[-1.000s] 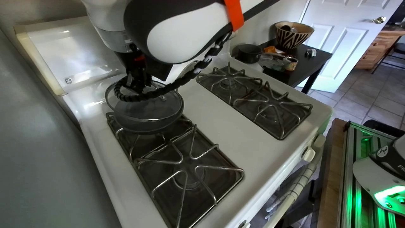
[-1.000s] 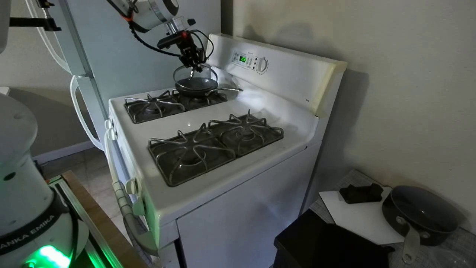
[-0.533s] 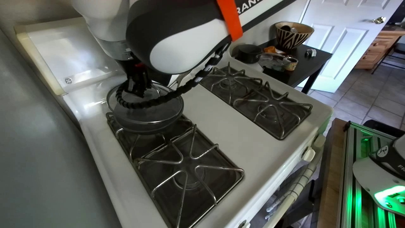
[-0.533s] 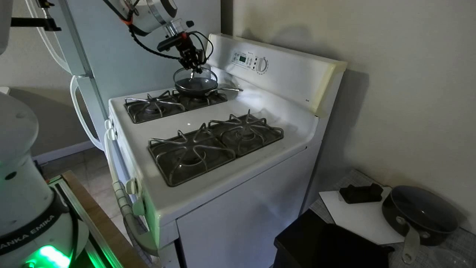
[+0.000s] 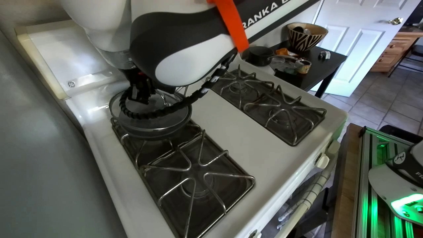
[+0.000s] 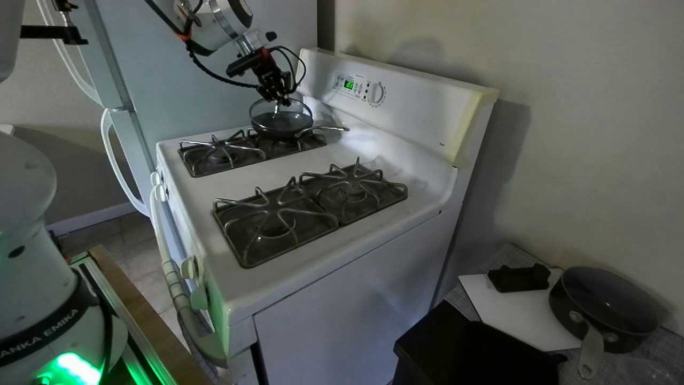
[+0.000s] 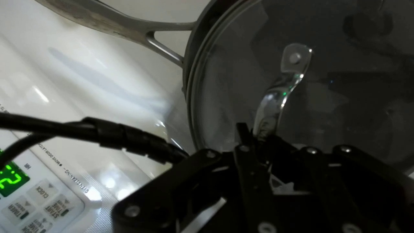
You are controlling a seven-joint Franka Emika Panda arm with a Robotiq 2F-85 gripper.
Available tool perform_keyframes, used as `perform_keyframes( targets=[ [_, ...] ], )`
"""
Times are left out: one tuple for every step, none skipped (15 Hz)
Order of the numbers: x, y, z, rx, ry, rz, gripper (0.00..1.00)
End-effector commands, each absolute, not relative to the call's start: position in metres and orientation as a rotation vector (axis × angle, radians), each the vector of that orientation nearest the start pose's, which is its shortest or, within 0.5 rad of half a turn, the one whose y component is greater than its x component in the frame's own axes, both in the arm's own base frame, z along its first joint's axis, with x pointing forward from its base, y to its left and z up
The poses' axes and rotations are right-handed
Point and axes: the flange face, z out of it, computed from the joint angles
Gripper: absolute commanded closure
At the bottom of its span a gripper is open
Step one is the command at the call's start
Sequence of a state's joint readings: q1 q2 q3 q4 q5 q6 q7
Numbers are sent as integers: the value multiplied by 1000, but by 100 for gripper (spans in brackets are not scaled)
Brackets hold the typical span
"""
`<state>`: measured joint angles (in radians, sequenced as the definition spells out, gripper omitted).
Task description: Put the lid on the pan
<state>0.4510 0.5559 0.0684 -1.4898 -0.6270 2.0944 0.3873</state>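
The clear glass lid is over the dark grey pan in both exterior views. The pan sits on the back burner grate on the fridge side. The lid looks slightly tilted, its far side higher; I cannot tell whether its rim touches the pan. In the wrist view the lid nearly lines up with the pan's rim. My gripper is shut on the lid's metal arched handle, also seen above the lid in both exterior views. The fingertips partly hide one end of the handle.
The pan's long handle points away from the fridge, over the white stove top. The stove's back panel stands close behind. Other burner grates lie in front and beside. The grey fridge is close alongside.
My gripper and the lid have moved a little down toward the pan, and the lid's near rim sits lower over it. The gripper has kept its hold. The pan has not moved.
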Motion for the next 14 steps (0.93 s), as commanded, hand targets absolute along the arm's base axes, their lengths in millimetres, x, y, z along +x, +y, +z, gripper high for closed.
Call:
perform_keyframes(
  targets=[
    [641,326,368,-3509,-823,-510,100],
    [640,326,367,-3514,-834,-509,100],
    [640,326,367,-3521,-846,-509,100],
    [640,326,366,-3525,-856,-509,100],
    [640,327,366,-3527,-864,-507,96],
    [639,327,365,-3528,-872,-508,74],
    [639,328,364,-3526,-878,-511,71],
    [639,329,364,-3525,-882,-511,70],
    [638,330,364,-3523,-884,-513,62],
    [638,331,365,-3522,-886,-516,55],
    [638,332,366,-3519,-887,-521,45],
    [639,332,367,-3517,-886,-528,38],
    [640,332,370,-3516,-884,-534,30],
    [640,332,371,-3514,-881,-538,21]
  ],
)
